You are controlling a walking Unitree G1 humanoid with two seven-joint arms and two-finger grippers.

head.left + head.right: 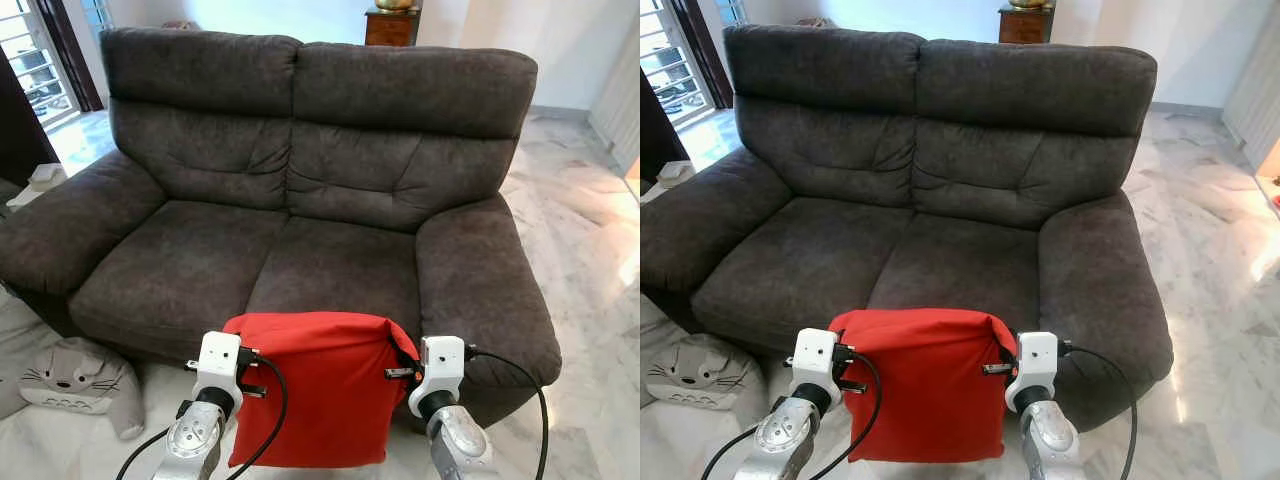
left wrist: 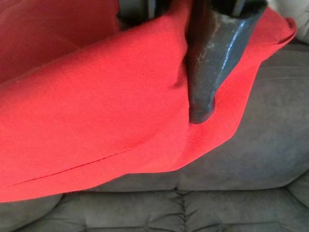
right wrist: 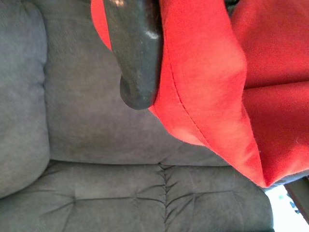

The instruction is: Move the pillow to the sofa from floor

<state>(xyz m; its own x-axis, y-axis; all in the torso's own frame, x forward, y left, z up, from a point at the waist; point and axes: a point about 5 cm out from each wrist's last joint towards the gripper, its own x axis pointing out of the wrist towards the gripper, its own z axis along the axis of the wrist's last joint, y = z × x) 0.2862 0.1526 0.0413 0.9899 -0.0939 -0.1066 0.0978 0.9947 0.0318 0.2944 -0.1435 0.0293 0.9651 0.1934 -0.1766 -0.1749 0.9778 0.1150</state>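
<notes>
Midway: my left tool [image 1: 248,372] and right tool [image 1: 398,365] are clamped on the red pillow [image 1: 318,388], lifted at the sofa's [image 1: 300,200] near edge; setting it on the seat remains.

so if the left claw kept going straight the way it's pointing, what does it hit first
Most likely the sofa: the left claw, shut on the red pillow, points over the seat cushions toward the backrest. Depth is unclear, so seat or backrest can't be settled.
</notes>
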